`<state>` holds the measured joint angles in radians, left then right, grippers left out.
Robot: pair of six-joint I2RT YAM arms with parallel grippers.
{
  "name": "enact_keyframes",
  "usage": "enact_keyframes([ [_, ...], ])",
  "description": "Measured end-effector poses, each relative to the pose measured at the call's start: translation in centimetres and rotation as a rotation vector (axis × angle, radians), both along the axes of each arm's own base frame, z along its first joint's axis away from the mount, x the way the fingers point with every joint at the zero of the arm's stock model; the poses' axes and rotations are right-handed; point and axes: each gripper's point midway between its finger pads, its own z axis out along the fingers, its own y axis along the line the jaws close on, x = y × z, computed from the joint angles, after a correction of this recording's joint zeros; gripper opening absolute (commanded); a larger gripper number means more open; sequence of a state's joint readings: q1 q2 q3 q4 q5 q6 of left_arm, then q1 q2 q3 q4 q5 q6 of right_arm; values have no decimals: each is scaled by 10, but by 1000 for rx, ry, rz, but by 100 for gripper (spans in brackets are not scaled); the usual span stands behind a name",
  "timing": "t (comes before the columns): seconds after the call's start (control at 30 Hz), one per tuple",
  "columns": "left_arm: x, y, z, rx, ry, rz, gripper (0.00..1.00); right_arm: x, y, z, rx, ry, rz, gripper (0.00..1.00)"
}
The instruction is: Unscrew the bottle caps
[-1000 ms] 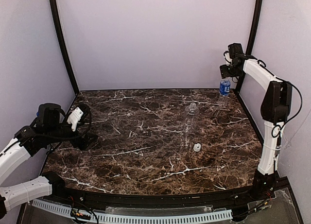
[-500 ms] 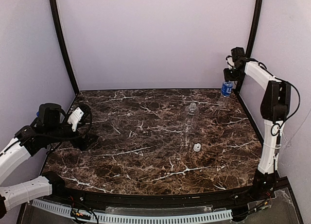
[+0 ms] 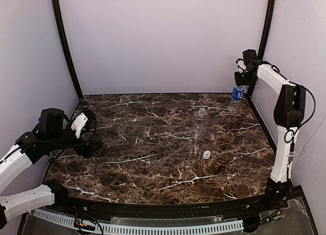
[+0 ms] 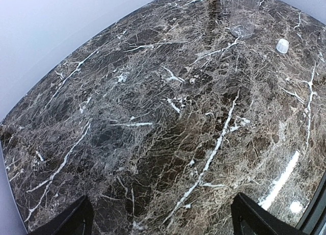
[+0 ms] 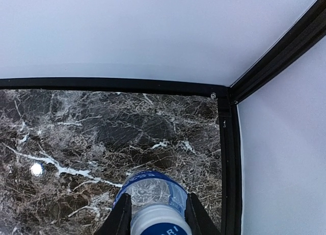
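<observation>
**Worktop** (image 3: 153,179) of dark veined marble, viewed from above and behind the arm bases.

**Nearest, right of centre:** a white cap (image 3: 206,154) lies loose on the stone, touching no bottle.

**Left edge, a little farther:** the left end effector (image 4: 163,222) hangs over bare marble. Its fingers (image 4: 76,219) are set wide with nothing between them (its wrist view takes in the cap and the foot of a clear bottle at its upper right).

**Just beyond the cap:** the unlabelled bottle (image 3: 200,124) stands upright and free. Its neck carries no cap.

**Far right corner:** the right end effector (image 3: 240,82) is narrowed onto the labelled bottle (image 3: 236,94), one finger against each side. In the right wrist view this bottle fills the gap between the fingers, with the black frame post (image 5: 275,46) beyond it. Whether the bottle rests on the worktop or hangs above it cannot be told.
</observation>
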<state>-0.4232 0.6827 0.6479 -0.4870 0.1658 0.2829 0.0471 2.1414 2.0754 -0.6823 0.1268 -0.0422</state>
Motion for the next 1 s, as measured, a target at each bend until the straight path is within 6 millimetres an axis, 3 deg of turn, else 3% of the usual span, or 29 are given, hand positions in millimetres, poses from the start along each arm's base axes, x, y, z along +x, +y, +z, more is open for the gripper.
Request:
enact_keyframes([
  [0.13, 0, -1, 1, 6, -5, -12, 94, -13, 7, 17, -1, -11, 15, 0],
  [0.23, 0, -3, 6, 8, -18, -27, 93, -29, 35, 62, 4, -94, 66, 0],
  [0.3, 1, -4, 13, 6, -35, -39, 93, -47, 78, 110, 25, -197, 154, 0],
  [0.37, 3, -6, 20, 5, -52, -52, 93, -72, 135, 159, 72, -312, 281, 0],
  [0.47, 6, -10, 37, 2, -85, -73, 93, -132, 233, 221, 192, -457, 544, 0],
  [0.53, 8, -12, 49, 5, -109, -90, 93, -178, 291, 242, 280, -499, 720, 0],
  [0.6, 8, -15, 62, 8, -137, -115, 93, -212, 331, 247, 348, -495, 848, 0],
  [0.67, 8, -18, 75, 14, -162, -142, 94, -237, 364, 237, 396, -455, 949, 0],
  [0.8, 4, -25, 92, 23, -205, -214, 98, -280, 425, 195, 449, -319, 1104, 0],
  [0.9, -2, -32, 90, 29, -198, -276, 99, -312, 463, 161, 475, -212, 1200, 0],
  [1.0, -10, -39, 79, 34, -156, -339, 99, -341, 488, 140, 506, -139, 1269, 0],
])
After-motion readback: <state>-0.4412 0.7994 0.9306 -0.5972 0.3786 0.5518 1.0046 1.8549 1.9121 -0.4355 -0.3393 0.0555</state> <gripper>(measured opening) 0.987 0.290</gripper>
